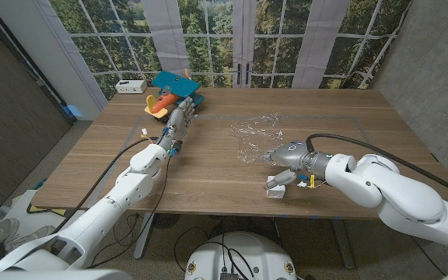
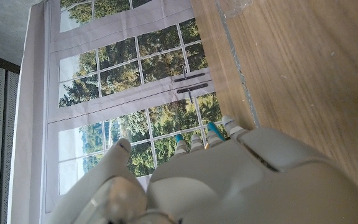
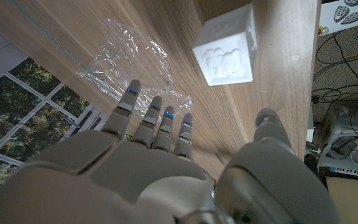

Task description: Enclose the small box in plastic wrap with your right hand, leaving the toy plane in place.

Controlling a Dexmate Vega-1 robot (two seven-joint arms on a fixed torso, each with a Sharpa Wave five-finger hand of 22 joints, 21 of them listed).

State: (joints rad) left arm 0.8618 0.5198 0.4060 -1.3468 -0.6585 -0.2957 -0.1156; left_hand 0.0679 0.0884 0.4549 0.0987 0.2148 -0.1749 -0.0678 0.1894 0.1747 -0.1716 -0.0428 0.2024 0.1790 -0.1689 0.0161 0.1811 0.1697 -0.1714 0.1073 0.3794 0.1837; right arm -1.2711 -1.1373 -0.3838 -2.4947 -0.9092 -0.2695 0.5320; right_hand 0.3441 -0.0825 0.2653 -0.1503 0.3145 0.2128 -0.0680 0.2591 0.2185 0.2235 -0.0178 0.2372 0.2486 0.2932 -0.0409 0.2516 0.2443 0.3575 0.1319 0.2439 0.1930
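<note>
Right robot hand (image 1: pixel 288 156) hovers empty, fingers spread, mid-frame between the plastic wrap (image 1: pixel 257 134) and small box (image 1: pixel 275 188), probably lining up a grab; left one's unclear.

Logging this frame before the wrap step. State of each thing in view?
small box: bare, near table's front edge, unwrapped.
plastic wrap: crumpled on the table, apart from the box.
toy plane: at the far edge, by the left hand's fingertips.
right hand: open, holds nothing, fingers at the wrap's edge, above the box.
left hand: fingers extended toward the plane; grip unclear.
</note>
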